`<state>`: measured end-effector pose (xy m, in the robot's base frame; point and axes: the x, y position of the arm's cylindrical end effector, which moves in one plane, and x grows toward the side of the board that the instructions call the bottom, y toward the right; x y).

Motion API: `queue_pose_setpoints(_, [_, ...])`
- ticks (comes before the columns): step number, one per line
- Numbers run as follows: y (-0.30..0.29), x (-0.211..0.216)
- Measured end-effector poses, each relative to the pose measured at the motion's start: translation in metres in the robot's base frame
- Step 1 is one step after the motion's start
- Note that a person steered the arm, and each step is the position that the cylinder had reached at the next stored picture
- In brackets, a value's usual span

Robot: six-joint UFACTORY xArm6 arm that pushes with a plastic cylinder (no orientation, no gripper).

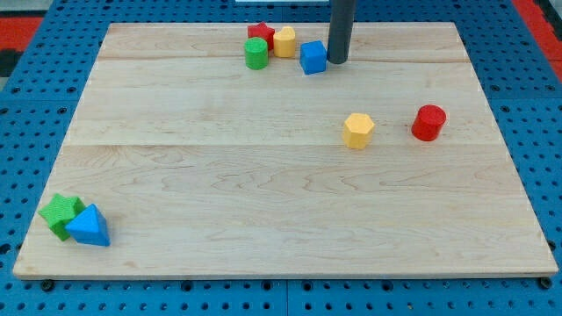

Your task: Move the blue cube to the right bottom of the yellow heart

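Note:
The blue cube (313, 57) sits near the view's top, just right of and slightly below the yellow heart (284, 41), with a small gap between them. My tip (337, 61) rests against the cube's right side. The dark rod rises from there out of the view's top. The yellow heart touches a red star (260, 33), and a green cylinder (255, 54) stands just below the star.
A yellow hexagon-like block (358, 130) and a red cylinder (428, 122) stand at the right middle. A green star (60, 213) and a blue triangle (89, 226) sit together at the bottom left corner of the wooden board (263, 175).

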<state>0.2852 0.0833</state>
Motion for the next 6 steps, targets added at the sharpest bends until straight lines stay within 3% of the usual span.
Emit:
queue_pose_setpoints(1, [-0.004, 0.012])
queue_pose_setpoints(4, [0.008, -0.009])
queue_pose_setpoints(6, [-0.023, -0.009])
